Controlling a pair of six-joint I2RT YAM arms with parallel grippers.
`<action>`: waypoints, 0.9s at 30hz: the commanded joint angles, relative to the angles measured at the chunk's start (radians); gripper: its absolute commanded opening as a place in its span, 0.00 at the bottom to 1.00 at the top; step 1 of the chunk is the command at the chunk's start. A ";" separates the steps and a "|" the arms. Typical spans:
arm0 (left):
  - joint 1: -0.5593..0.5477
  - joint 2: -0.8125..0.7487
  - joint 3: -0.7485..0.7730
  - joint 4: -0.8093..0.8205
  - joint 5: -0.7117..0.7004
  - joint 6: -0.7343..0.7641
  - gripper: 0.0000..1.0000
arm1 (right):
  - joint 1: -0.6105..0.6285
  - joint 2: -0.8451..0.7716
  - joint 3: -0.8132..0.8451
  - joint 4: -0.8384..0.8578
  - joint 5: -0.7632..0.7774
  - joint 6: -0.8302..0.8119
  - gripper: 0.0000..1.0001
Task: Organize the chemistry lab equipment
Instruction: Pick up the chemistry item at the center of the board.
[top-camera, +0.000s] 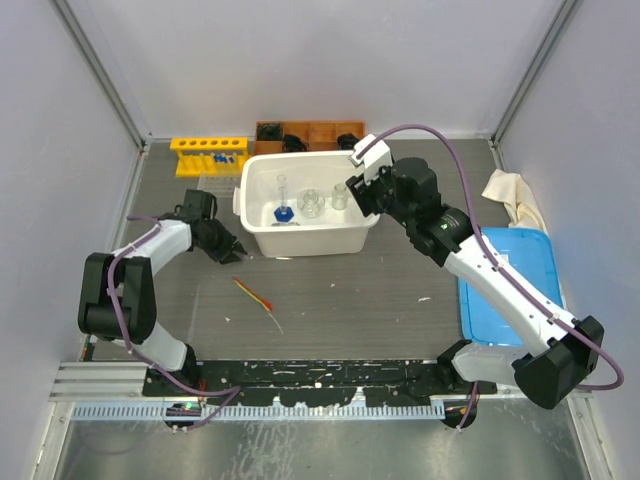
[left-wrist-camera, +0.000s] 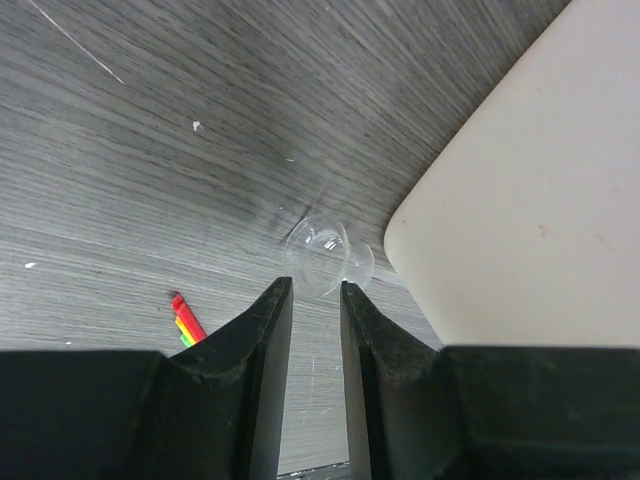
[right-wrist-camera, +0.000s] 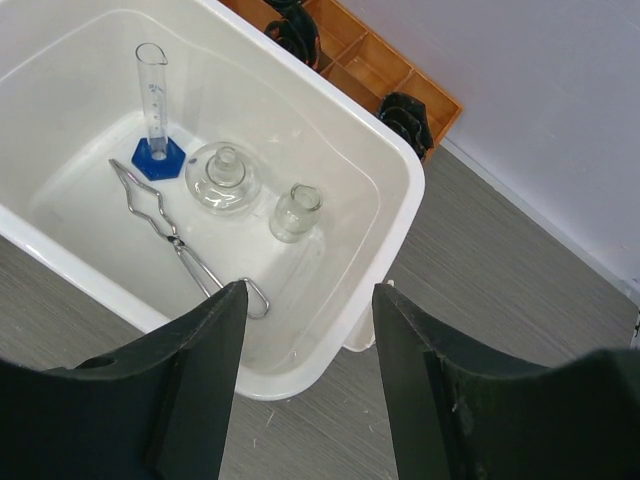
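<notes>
A small clear glass flask (left-wrist-camera: 322, 256) lies on its side on the table beside the white tub's corner (left-wrist-camera: 520, 200). My left gripper (left-wrist-camera: 316, 285) has its jaws a narrow gap apart, fingertips right at the flask, nothing clamped; in the top view it (top-camera: 237, 253) is by the tub's front left corner. My right gripper (right-wrist-camera: 310, 290) is partly open and empty above the tub's right side (top-camera: 358, 195). In the tub (right-wrist-camera: 330, 350) are metal tongs (right-wrist-camera: 180, 245), two glass flasks (right-wrist-camera: 222, 175) (right-wrist-camera: 295, 212) and a blue-based cylinder (right-wrist-camera: 155, 110). The red-orange stick (top-camera: 255, 297) lies on the table. The yellow rack (top-camera: 208, 155) holds blue-capped tubes.
A wooden compartment box (top-camera: 310, 133) with black items stands behind the tub. A blue lid (top-camera: 510, 285) lies at the right, with a white cloth (top-camera: 515, 200) behind it. Grey walls close in the left, right and back.
</notes>
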 joint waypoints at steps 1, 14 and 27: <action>-0.005 0.006 -0.013 0.049 0.021 0.022 0.27 | -0.004 -0.014 0.004 0.048 0.006 0.013 0.59; -0.012 0.022 -0.020 0.068 0.023 0.043 0.23 | -0.007 -0.001 0.002 0.043 -0.012 0.017 0.60; -0.013 -0.020 -0.004 0.002 0.060 0.070 0.06 | -0.011 0.024 0.023 0.019 -0.060 0.023 0.60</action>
